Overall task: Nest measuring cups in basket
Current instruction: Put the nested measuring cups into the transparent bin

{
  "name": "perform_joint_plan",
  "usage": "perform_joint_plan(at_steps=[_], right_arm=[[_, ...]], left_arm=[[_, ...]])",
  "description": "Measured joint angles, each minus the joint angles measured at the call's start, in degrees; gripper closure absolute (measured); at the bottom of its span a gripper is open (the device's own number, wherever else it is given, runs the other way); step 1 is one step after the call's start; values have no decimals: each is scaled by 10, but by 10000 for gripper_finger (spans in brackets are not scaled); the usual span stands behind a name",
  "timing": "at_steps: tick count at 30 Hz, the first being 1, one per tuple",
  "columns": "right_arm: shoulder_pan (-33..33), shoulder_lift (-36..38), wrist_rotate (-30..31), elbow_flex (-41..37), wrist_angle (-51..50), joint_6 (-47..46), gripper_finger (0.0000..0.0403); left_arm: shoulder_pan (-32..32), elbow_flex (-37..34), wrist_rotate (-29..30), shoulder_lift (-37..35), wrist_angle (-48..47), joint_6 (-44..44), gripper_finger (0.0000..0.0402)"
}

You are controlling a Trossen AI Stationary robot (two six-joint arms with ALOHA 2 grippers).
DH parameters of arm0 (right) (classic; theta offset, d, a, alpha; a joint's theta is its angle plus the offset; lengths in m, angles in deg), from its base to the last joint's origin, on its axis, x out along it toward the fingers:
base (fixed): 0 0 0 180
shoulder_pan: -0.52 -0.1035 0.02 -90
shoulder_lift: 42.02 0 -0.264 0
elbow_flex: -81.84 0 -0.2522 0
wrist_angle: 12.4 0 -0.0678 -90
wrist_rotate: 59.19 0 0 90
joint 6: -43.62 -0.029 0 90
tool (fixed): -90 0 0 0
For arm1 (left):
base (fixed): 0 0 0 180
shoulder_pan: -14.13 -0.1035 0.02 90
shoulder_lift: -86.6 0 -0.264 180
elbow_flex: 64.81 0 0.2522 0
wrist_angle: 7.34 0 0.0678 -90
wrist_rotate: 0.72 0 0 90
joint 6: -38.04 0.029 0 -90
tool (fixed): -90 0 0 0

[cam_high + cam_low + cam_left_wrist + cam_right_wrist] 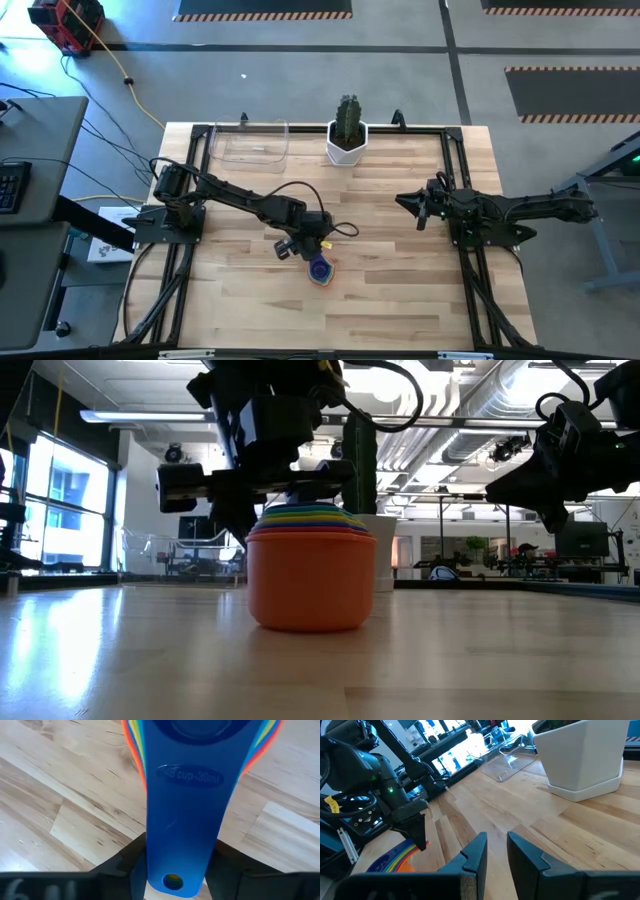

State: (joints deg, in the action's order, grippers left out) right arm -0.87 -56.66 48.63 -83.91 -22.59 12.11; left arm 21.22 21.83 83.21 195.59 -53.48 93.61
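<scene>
Cups already nested: measuring cups [320,268] stand as one stack on the tabletop [400,290], approx 6 o'clock of centre. Basket [251,141] sits empty at 11 o'clock, well apart. Left end effector [300,247] is at the stack's handles, fingers [127,865] either side of the blue handle; clamped or not, can't tell. Right end effector [415,206] waits at 3 o'clock, fingers narrow, nothing held. Step in hand: grasp the stack. Next: firm pinch, lift w/o spilling cups, carry to the basket.

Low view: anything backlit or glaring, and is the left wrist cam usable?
Low view: bright windows and ceiling lights behind leave both arms near silhouette, and the tabletop shows sheen; the orange cup stays readable. Left wrist view: the blue handle fills the frame, its embossed text soft. High view: even light.
</scene>
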Motion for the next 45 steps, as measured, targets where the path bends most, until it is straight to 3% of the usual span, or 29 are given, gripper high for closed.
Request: perform_joint_plan(at_steps=[5, 16, 45], right_arm=[[0, 0, 0, 0, 0, 0, 336], [0, 0, 0, 0, 0, 0, 336], [0, 0, 0, 0, 0, 0, 336]], left_arm=[[0, 0, 0, 0, -8, -1, 276], [2, 0, 11, 0, -10, -6, 275], [0, 0, 86, -3, -58, -195, 278]])
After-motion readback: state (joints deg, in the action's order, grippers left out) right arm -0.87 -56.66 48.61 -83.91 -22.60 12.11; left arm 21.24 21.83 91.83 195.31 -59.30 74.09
